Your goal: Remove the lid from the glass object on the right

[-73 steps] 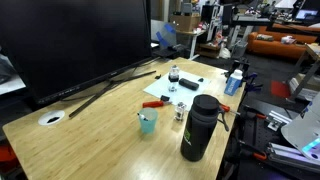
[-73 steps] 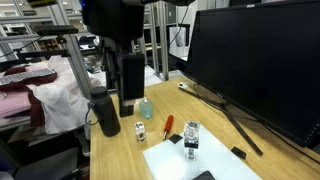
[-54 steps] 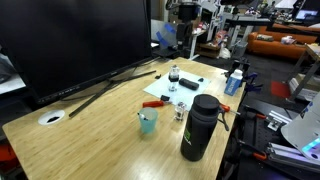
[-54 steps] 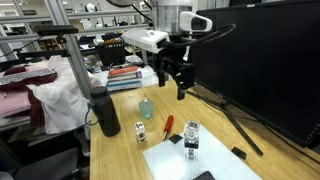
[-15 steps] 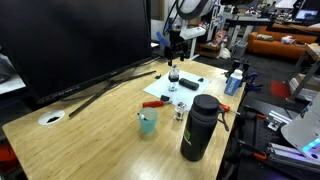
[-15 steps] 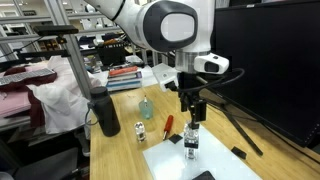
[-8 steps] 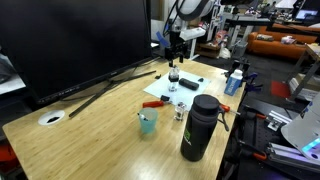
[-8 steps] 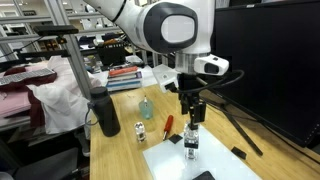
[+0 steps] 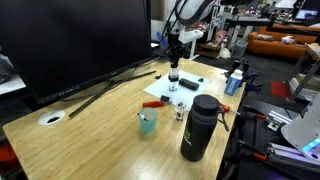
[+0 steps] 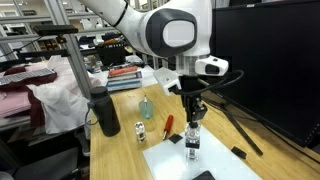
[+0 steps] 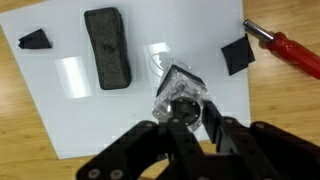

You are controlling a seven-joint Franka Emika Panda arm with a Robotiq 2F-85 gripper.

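Note:
The glass object (image 9: 174,80) (image 10: 192,143) stands upright on a white sheet, small and clear. From above in the wrist view, its faceted body (image 11: 170,86) carries the clear lid (image 11: 185,109) on top. My gripper (image 9: 173,64) (image 10: 193,121) (image 11: 192,114) hangs straight over it, pointing down. Its two black fingers (image 11: 213,124) stand close together, one on each side of the lid, closing on it. The lid sits on the glass.
A tall black bottle (image 9: 198,127) (image 10: 106,112), a teal cup (image 9: 148,122) (image 10: 147,108) and a tiny clear jar (image 9: 181,112) (image 10: 140,130) stand nearby. A red screwdriver (image 11: 290,47) and black blocks (image 11: 107,47) lie by the glass. A big monitor (image 9: 70,40) stands behind.
The jaws are coming together from wide open onto the lid. The arm has come across and down over the glass object, which has not moved.

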